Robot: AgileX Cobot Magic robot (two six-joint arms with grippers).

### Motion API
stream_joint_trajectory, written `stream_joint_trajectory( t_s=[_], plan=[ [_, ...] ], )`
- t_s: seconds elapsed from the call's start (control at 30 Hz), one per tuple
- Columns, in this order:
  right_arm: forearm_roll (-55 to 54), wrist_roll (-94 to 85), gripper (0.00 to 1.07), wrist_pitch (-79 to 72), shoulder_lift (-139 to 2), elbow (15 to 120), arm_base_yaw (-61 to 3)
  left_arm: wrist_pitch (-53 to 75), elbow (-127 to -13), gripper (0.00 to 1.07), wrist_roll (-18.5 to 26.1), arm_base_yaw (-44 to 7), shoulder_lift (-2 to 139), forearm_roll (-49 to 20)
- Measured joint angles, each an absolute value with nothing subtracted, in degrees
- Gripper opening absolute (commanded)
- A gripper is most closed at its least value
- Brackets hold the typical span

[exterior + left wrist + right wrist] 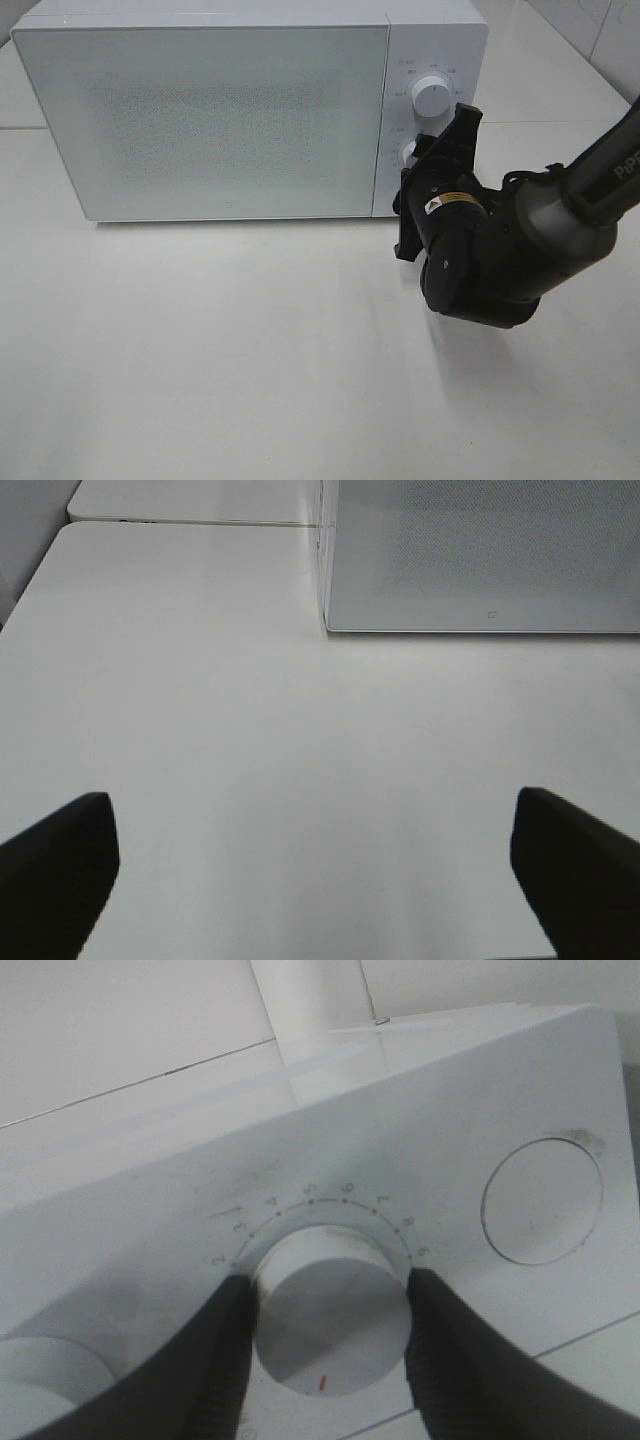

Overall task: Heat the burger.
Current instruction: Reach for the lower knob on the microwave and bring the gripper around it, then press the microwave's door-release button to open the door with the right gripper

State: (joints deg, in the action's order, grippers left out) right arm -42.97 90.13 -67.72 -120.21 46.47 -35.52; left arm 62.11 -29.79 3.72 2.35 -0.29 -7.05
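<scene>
Burger: not visible in any view. Not on the counter (200,350), not in either pincer. The microwave (250,110) door (480,550) is shut and frosted, so I can't see through it. My guess is the burger's already inside, but I can't confirm from here.

Right pincer (330,1285) is at the control panel, roughly half open and closed on the lower dial (330,1335). One finger is on each side, and the pads look pressed to the dial's rim. The top dial (432,95) is free, nothing touching it.

Left pincer (310,820) is spread as wide as it goes and holds nothing. It hangs over bare counter, well apart from the microwave's front corner.

Progress, as I read it:
- Loading and closing the door look done, since the door's flush and nothing's left out on the counter.
- I'm at the end of the dial-setting step now, w/ the grip on.
- The red mark on the lower dial sits away from the panel's top in the wrist view, so I reckon the time's wound on now. That's a judgement, not certain.

Left to do: let go of the dial, back the right arm off. Whether the top dial needs setting too, I can't tell, as its markings are too small to read.
</scene>
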Motion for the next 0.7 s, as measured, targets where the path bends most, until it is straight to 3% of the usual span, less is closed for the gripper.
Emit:
stream_joint_trajectory(
  t_s=[0.37, 0.7],
  plan=[
    [-40.7, 86.4, 0.68, -69.3, -120.1, 44.7, -36.0, 62.1, -29.8, 1.00, 3.7, 2.3, -0.3, -7.0],
    [-35.0, 81.9, 0.71, -69.4, -117.2, 39.0, -35.8, 62.1, -29.8, 1.00, 3.7, 2.3, -0.3, -7.0]
  ],
)
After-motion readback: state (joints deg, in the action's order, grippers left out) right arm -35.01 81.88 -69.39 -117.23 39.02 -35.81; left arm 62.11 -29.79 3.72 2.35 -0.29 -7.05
